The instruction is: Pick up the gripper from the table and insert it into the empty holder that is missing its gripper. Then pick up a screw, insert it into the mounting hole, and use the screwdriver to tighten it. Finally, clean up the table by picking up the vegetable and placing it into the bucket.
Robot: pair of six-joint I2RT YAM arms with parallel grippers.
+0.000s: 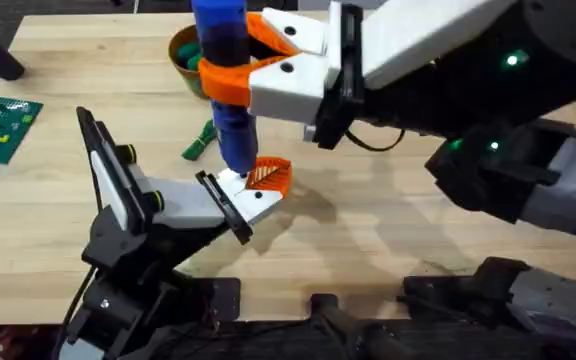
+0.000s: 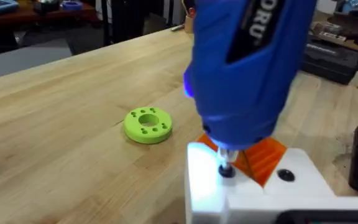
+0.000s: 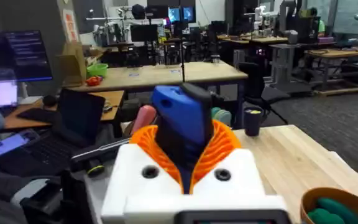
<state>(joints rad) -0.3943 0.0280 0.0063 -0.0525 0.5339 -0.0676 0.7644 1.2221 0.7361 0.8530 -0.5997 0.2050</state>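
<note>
Clamping the blue screwdriver (image 1: pixel 230 90) upright, right end effector (image 1: pixel 268 62), tip on white holder (image 1: pixel 251 197)

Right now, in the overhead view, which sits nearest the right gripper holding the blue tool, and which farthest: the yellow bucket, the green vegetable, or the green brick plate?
Measured from the right gripper:
1. The bucket, just beside it, toward the table's far edge.
2. The vegetable, lying on the wood nearer the arms' bases.
3. The green brick plate, far off at the table's left edge.

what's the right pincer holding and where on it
The right pincer holds the blue screwdriver upright, clamped around the upper part of its body; its tip rests on the white holder.
</note>
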